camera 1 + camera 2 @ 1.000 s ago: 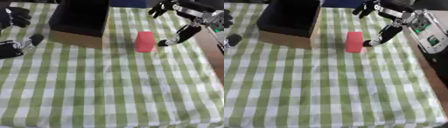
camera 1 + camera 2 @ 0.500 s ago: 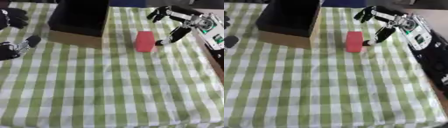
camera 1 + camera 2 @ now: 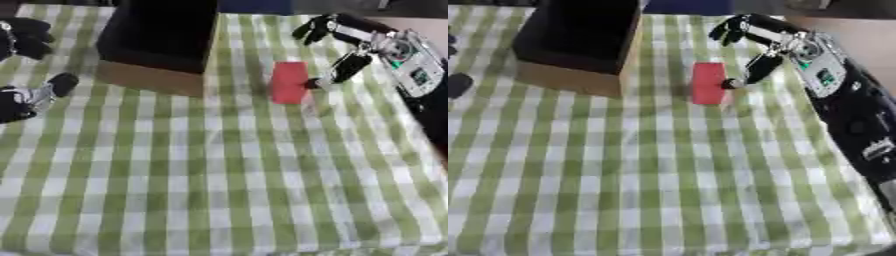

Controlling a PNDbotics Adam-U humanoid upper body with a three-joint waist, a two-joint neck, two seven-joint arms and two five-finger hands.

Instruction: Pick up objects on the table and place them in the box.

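Left eye view, near to far. Lower half of frame: only the green-and-white checked tablecloth, bare, slightly rumpled.

Left edge, mid-height: left hand, black with silver parts, held up above the cloth, fingers relaxed and spread, holding nothing. More dark finger shapes show above it in the upper left corner.

Centre right, upper third: red block, upright rectangular shape, standing on the cloth. It sits just to the right of the box, apart from it, a strip of cloth between them.

Right of the block: right hand comes in from the upper right, arm running down the right edge in the right eye view. Hand spread wide; one finger reaches down with its tip at the block's right side, touching or nearly so, cannot tell which. The other fingers arch above and beyond the block, off it. Nothing is gripped.

Upper left centre: box, brown cardboard outside, dark inside, open top, standing at the far side of the table. Contents cannot be made out.
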